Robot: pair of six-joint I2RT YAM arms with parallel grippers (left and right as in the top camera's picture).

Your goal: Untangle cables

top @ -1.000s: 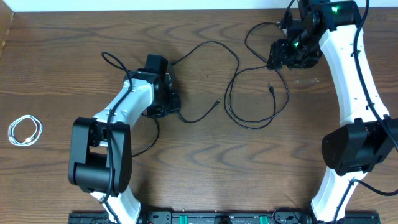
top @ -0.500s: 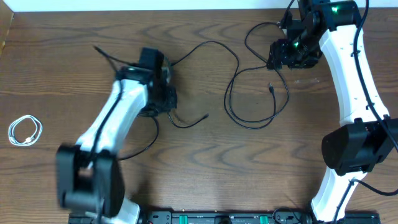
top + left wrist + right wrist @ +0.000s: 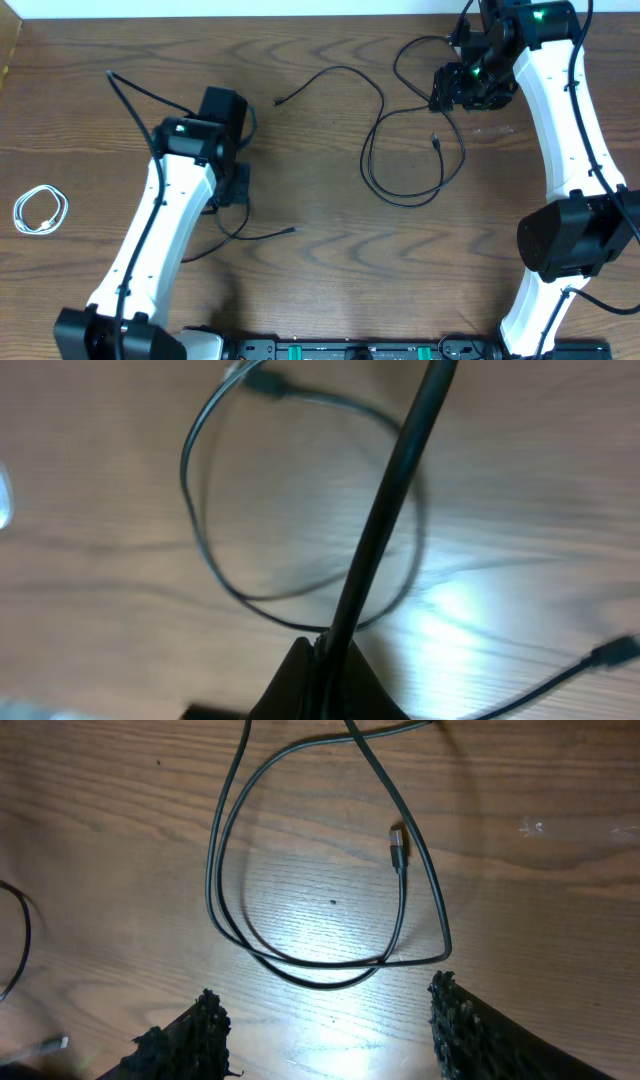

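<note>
black loop (image 3: 400, 203) right | black cord (image 3: 265, 235) centre-left | white coil (image 3: 63, 208) far left

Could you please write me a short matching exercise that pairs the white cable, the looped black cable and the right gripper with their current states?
Things:
1. white cable
2. black cable
3. right gripper

States:
A. open, with nothing between its fingers
B. wound into a small coil at the far left
C. spread out in a wide, loose loop

Pairs: 1-B, 2-C, 3-A
</note>
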